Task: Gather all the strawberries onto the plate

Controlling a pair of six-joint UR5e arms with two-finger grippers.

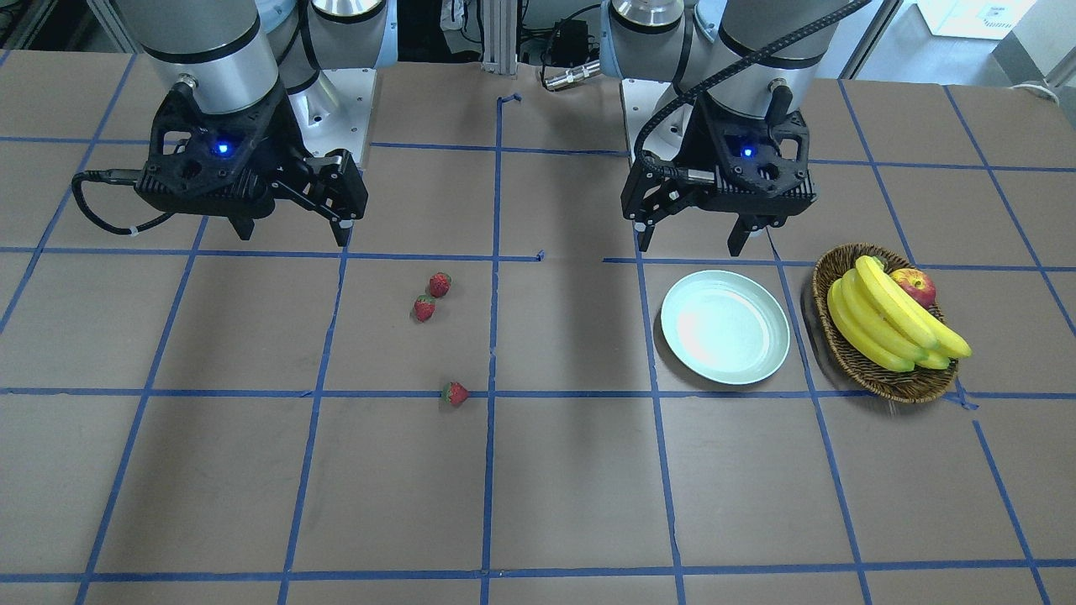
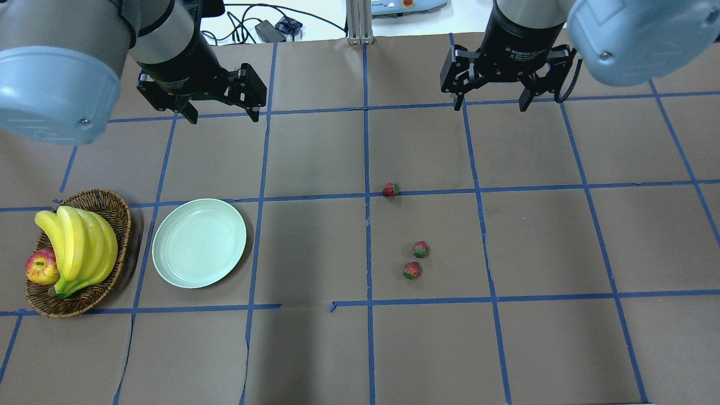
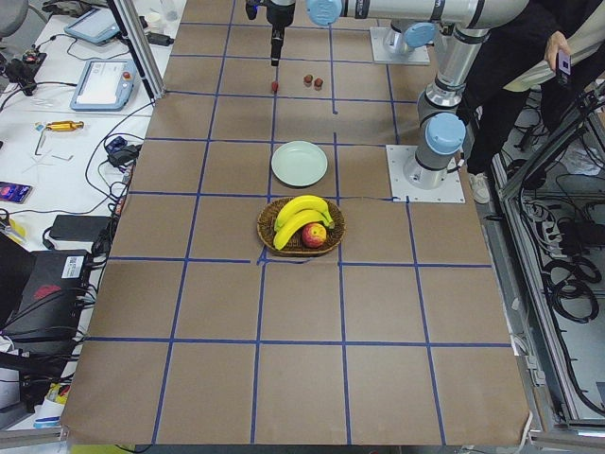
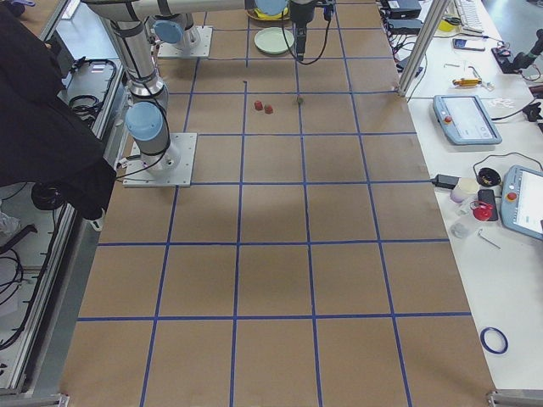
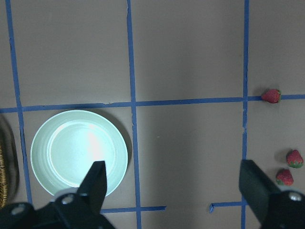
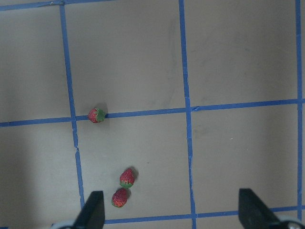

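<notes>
From my remote station, I see both arms poised above the table (image 2: pixel 427 349). The left gripper (image 2: pixel 222 115) hangs with its jaws spread wide and empty above the brown surface beyond the plate (image 2: pixel 199 242), which sits bare beside the wicker basket (image 2: pixel 115 208) of bananas (image 2: pixel 79 247) and an apple (image 2: pixel 42 266). The right gripper (image 2: pixel 490 104) is likewise spread and empty. All three strawberries lie on the table, well apart from the plate: a lone berry (image 2: pixel 390 189) on a blue tape line (image 2: pixel 315 196), two more (image 2: pixel 419 249) (image 2: pixel 412 270) close together.
</notes>
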